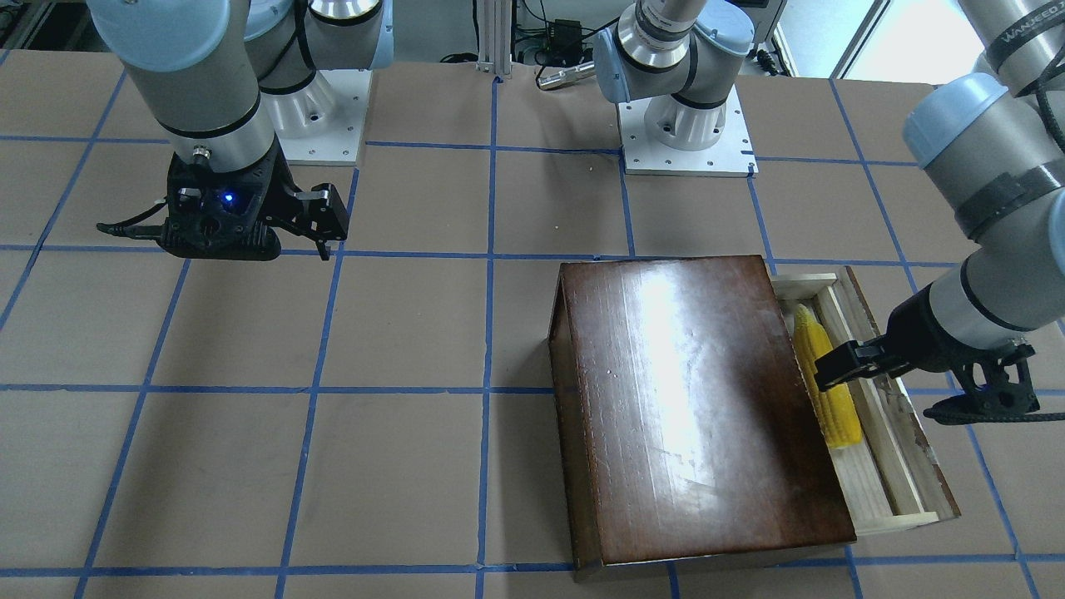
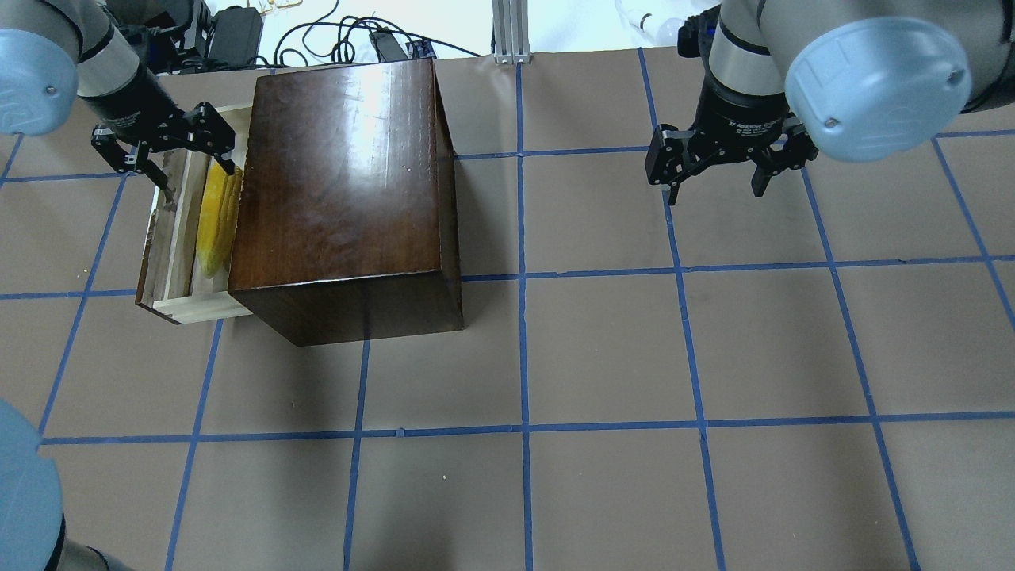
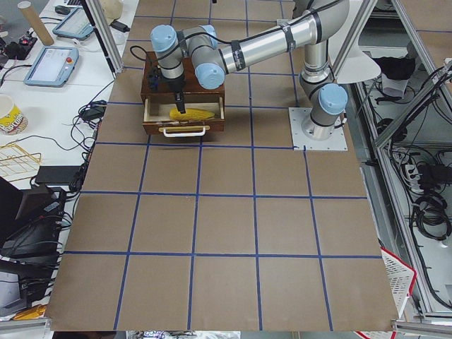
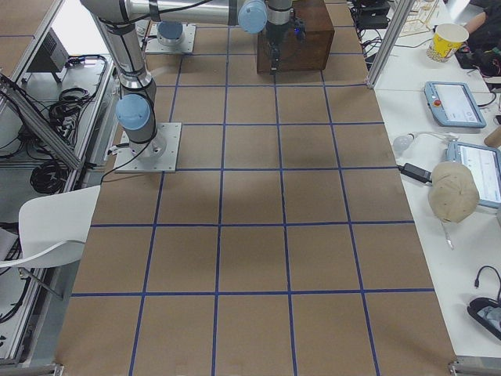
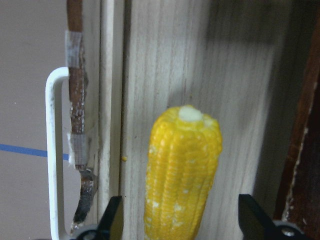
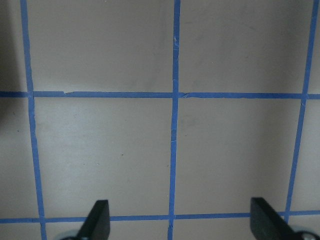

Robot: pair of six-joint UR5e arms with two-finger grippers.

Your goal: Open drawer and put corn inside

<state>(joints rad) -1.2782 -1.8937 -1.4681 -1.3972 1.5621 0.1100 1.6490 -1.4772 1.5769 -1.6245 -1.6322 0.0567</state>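
The glossy dark-brown box (image 2: 341, 182) stands at the table's far left. Its drawer (image 2: 170, 246) is pulled out, showing pale wood and a white handle (image 5: 52, 150). The yellow corn (image 2: 216, 226) lies lengthwise on the drawer floor, also in the front view (image 1: 836, 416) and the left wrist view (image 5: 182, 170). My left gripper (image 2: 194, 178) hovers open over the corn's end, its fingers (image 5: 112, 217) apart on either side and not touching it. My right gripper (image 2: 715, 193) is open and empty above bare table; the right wrist view (image 6: 180, 222) shows only tape lines below it.
The brown table top carries a grid of blue tape (image 2: 521, 277). The two arm bases (image 1: 686, 141) stand on white plates at the robot's edge. Cables and gear (image 2: 238, 32) lie beyond the far edge behind the box.
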